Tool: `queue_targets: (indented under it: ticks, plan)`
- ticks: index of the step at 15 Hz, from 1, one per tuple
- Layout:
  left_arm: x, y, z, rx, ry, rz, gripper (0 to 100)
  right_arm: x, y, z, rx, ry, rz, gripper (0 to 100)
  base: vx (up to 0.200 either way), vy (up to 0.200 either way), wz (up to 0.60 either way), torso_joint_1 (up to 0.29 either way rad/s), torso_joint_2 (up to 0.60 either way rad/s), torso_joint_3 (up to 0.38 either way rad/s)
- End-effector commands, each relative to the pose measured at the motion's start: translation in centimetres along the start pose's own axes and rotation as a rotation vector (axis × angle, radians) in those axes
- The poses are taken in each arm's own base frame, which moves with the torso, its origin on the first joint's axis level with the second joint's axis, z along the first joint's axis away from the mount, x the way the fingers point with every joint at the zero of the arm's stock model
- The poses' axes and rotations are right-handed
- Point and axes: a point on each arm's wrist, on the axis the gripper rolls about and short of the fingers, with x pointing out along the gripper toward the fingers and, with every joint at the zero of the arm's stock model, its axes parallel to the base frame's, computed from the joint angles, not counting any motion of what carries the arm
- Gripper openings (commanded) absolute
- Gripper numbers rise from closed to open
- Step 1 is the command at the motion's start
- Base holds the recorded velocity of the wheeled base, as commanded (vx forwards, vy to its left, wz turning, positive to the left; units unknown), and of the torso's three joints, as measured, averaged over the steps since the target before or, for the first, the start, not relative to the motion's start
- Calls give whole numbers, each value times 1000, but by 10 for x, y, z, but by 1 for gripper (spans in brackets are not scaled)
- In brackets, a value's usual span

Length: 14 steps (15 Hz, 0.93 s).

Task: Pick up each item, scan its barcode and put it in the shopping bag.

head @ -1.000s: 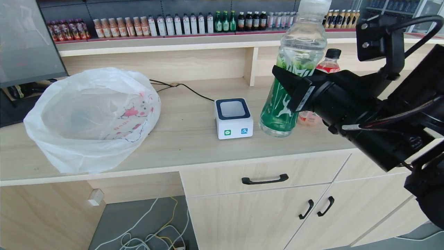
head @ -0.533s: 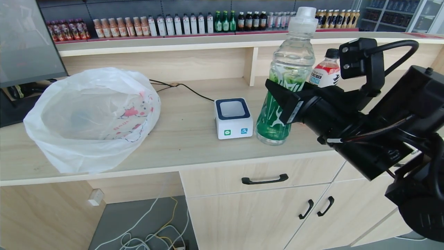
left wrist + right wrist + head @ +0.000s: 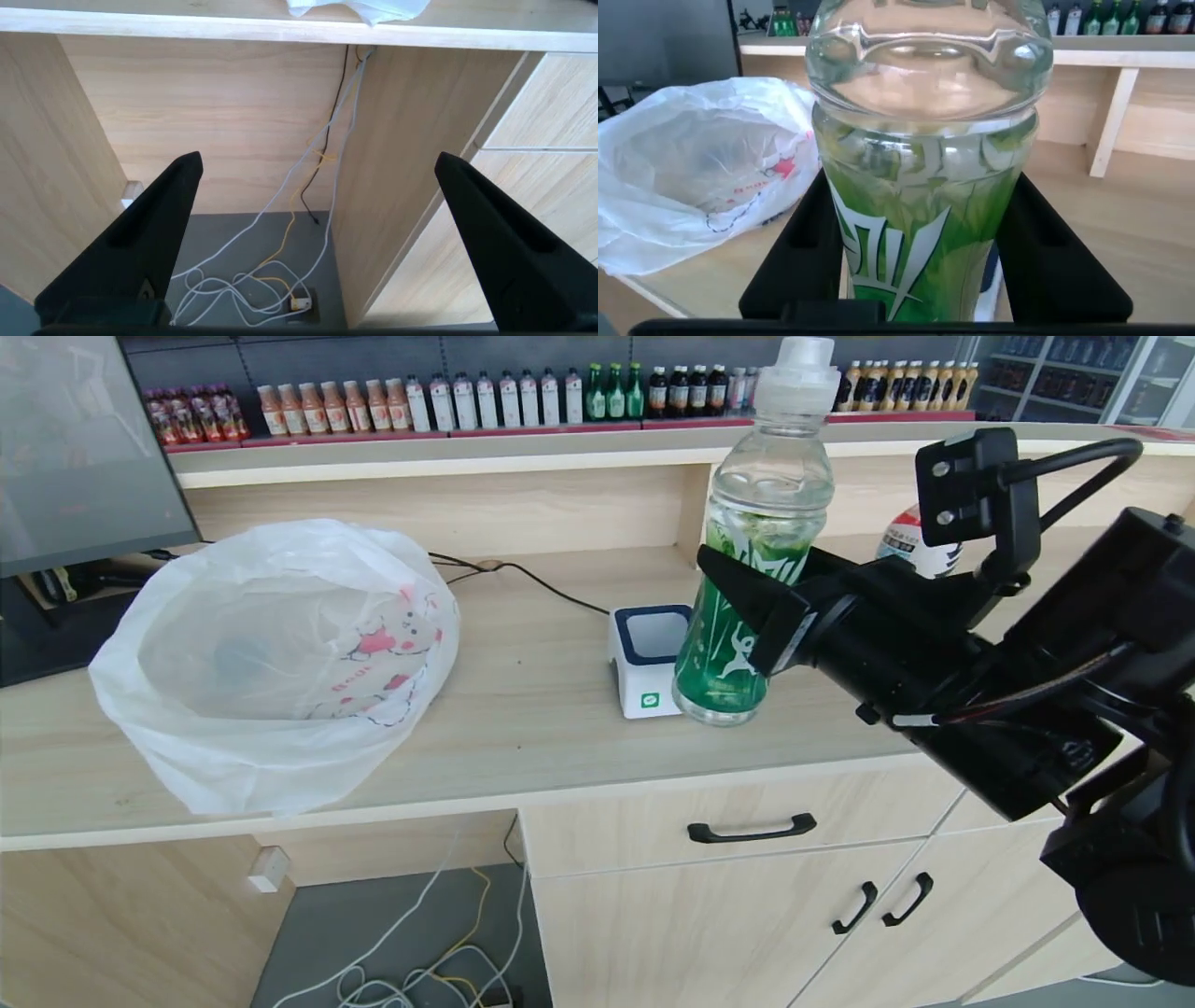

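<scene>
**A:** What's changed?
**B:** The left hand (image 3: 313,233) hangs spread and empty in front of the worktop (image 3: 523,709). The right hand (image 3: 747,607), clamped on the green bottle (image 3: 728,663), has carried it left, upright, just beside the scanner (image 3: 644,653).
**A:** Meaning?
**B:** Scanning looks imminent. The shopping bag (image 3: 280,653) sits well left.

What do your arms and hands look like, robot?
The right arm is chunky, round and black, with a looping black cable on top, thin wires along its side and a small white sticker near the wrist. The right hand and left hand both have two flat, black, pointed fingers.
</scene>
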Motion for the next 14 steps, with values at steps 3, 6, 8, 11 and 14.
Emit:
queue_targets:
  ticks: [3, 6, 8, 11, 14]
  plan:
    - [0, 0, 0, 1, 0, 0, 100, 0, -4, 2, -4, -6, -23, 0, 0, 200, 0, 1, -1, 5]
    - [0, 0, 0, 4, 0, 0, 100, 1, -17, 4, -16, -15, -69, 0, 0, 67, 0, 4, 1, 1]
    - [0, 0, 0, 4, 0, 0, 100, 3, -33, 6, -5, -27, -118, 0, 0, 0, 0, 0, 0, 0]
    - [0, 0, 0, 4, 0, 0, 100, 8, -47, 16, 140, -78, -224, 0, 0, 0, 0, 0, 0, 0]
    - [0, 0, 0, 4, 0, 0, 100, 14, -47, 17, 270, -87, -235, 0, 0, 0, 0, 0, 0, 0]
